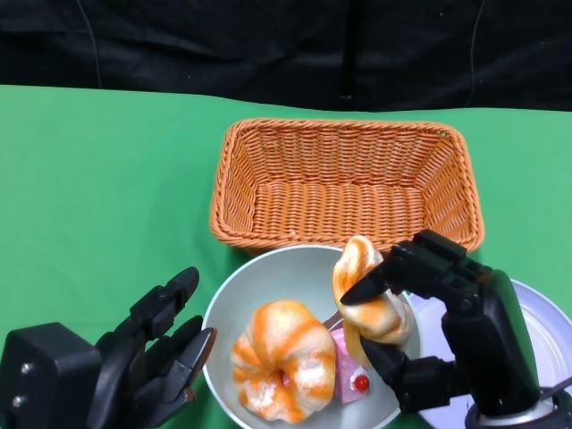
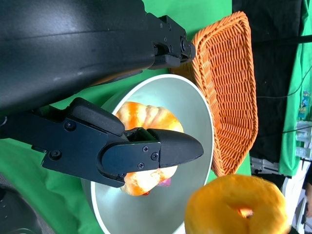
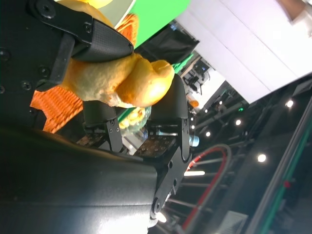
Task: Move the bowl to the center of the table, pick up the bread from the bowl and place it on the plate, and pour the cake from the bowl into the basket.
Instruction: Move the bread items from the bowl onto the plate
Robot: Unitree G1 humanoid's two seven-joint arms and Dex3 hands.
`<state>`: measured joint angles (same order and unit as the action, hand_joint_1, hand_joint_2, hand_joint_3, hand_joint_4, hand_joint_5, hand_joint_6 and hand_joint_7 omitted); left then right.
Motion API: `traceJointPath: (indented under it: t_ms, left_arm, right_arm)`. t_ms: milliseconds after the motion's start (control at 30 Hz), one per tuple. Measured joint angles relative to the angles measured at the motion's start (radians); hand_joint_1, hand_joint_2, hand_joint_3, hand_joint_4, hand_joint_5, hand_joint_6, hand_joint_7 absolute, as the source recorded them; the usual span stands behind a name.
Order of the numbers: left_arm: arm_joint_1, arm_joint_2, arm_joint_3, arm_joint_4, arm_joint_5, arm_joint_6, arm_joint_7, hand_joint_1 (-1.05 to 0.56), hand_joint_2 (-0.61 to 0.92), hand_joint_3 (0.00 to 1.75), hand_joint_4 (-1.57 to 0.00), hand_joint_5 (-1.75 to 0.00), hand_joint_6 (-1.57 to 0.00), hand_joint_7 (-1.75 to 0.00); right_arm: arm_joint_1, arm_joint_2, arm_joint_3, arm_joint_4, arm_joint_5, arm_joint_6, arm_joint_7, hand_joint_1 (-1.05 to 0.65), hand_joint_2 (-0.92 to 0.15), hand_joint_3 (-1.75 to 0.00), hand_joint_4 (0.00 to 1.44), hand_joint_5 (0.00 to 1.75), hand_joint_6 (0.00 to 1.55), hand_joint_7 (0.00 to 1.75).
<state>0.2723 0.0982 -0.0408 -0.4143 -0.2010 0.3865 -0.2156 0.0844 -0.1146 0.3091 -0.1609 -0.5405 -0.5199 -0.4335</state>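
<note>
golden bread (image 1: 371, 299) pinched in right hand (image 1: 429, 313), fingers closed round it, lifted just above the far right rim of the bowl (image 1: 268, 268). second bread (image 1: 281, 357) and pink cake (image 1: 349, 380) lie in the bowl, just left of and below that hand. plate (image 1: 545, 322) sits under and right of the right hand. orange basket (image 1: 344, 179) just beyond it. left hand (image 1: 156, 357) at the bowl's left rim, fingers apart; hold on the rim not clear.
</note>
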Motion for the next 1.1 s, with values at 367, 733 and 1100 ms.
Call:
traceJointPath:
  t_ms: [367, 733, 1100]
  left_arm:
    - [0.003, 0.005, 0.014, -0.001, -0.023, -0.003, -0.006, -0.7, 0.92, 0.54, -0.2, -0.06, -0.17, -0.01]
    - [0.019, 0.013, 0.018, -0.006, -0.023, -0.018, -0.008, -0.7, 0.92, 0.53, -0.2, -0.06, -0.18, -0.01]
    - [0.022, 0.016, 0.018, -0.012, -0.023, -0.018, -0.007, -0.71, 0.92, 0.52, -0.21, -0.06, -0.18, -0.01]
  right_arm:
    - [0.062, 0.012, -0.122, -0.157, 0.014, 0.094, 0.115, 0.0, -0.07, -1.75, 1.02, 1.73, 0.94, 1.45]
    - [0.112, -0.049, -0.228, -0.222, -0.285, 0.227, 0.117, 0.05, -0.04, -1.69, 1.04, 1.75, 1.01, 1.36]
    - [0.076, -0.138, -0.2, -0.167, -0.404, 0.392, 0.361, 0.04, -0.33, -1.04, 0.95, 1.59, 0.97, 1.07]
